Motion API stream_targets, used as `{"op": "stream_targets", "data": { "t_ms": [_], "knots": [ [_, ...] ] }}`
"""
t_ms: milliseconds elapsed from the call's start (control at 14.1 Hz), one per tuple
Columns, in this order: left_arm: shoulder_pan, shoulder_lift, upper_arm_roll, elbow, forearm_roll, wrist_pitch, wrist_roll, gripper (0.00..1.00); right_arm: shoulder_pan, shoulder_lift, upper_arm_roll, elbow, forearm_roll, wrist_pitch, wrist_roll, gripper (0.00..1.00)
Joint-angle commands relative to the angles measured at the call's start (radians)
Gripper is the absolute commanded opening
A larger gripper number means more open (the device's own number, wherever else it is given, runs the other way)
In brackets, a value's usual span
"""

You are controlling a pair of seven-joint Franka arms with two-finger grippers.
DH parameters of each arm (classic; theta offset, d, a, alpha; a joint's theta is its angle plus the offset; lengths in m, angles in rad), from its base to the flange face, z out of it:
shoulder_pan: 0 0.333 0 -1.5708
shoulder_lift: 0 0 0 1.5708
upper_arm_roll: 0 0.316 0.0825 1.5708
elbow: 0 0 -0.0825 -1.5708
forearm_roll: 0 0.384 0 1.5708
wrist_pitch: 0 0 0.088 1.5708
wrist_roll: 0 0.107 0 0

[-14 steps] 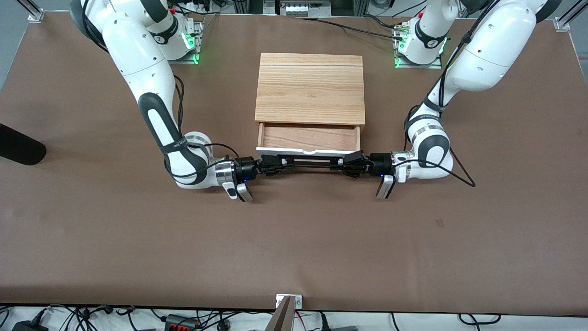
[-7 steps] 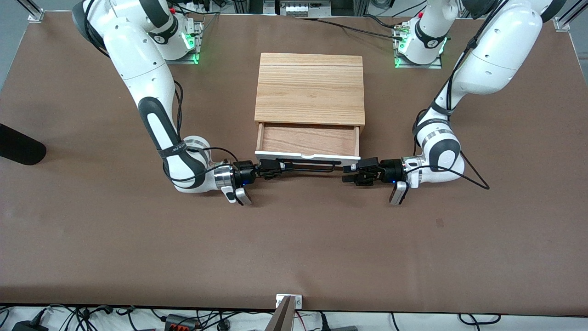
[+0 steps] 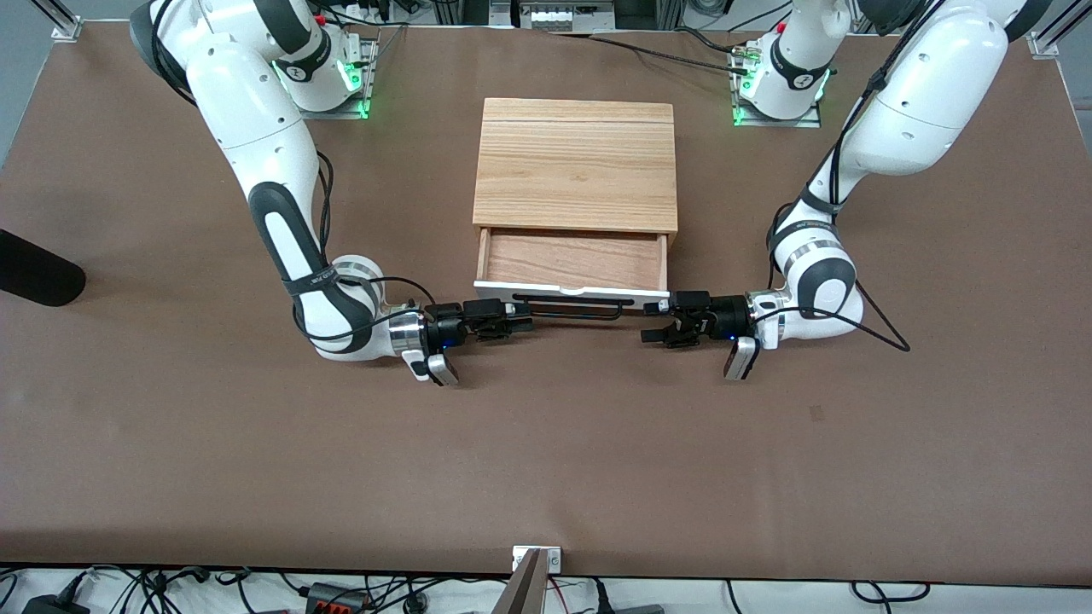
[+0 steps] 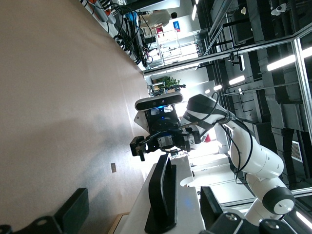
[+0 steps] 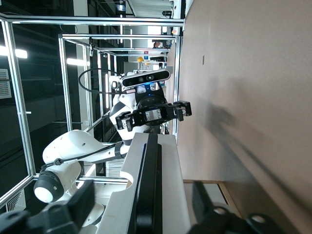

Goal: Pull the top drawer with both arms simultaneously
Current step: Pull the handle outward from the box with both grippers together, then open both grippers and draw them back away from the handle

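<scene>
The top drawer (image 3: 572, 260) stands pulled out between 2 spread-fingered pincers: right gripper (image 3: 512, 323) and left gripper (image 3: 655, 321), each just off the handle's (image 3: 567, 307) ends.

cabinet (image 3: 576, 166) upper centre of frame, on bench (image 3: 546, 443) | top drawer (image 3: 573, 269) pulled out just below it, toward the camera | right hand (image 3: 505, 322) at the handle's (image 3: 567, 305) end, lower in frame beside drawer front | left hand (image 3: 659, 322) just off the handle's other end, fingers apart
</scene>
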Motion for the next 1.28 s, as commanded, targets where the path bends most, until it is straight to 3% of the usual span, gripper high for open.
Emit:
{"op": "stream_targets", "data": {
  "t_ms": [0,283,425,638,779,1204],
  "knots": [
    [0.008,-0.026,0.006,0.01,0.057,-0.011,-0.015,1.0,-0.002,-0.005,-0.013,0.048,-0.041,-0.013,0.085,1.0],
    [0.061,-0.104,0.021,0.062,0.377,-0.034,-0.272,1.0,-0.007,-0.031,-0.053,0.123,-0.191,-0.011,0.255,1.0],
    [0.092,-0.136,0.024,0.111,0.561,-0.116,-0.402,1.0,-0.005,-0.05,-0.082,0.163,-0.255,-0.016,0.35,1.0],
    [0.134,-0.138,0.023,0.29,0.831,-0.321,-0.606,1.0,-0.034,-0.118,-0.11,0.172,-0.389,-0.02,0.473,1.0],
    [0.146,-0.138,0.021,0.442,0.978,-0.484,-0.72,1.0,-0.055,-0.161,-0.138,0.174,-0.522,-0.02,0.518,1.0],
    [0.166,-0.152,0.021,0.738,1.304,-0.785,-0.851,1.0,-0.079,-0.289,-0.234,0.177,-0.931,-0.163,0.744,1.0]
  ]
}}
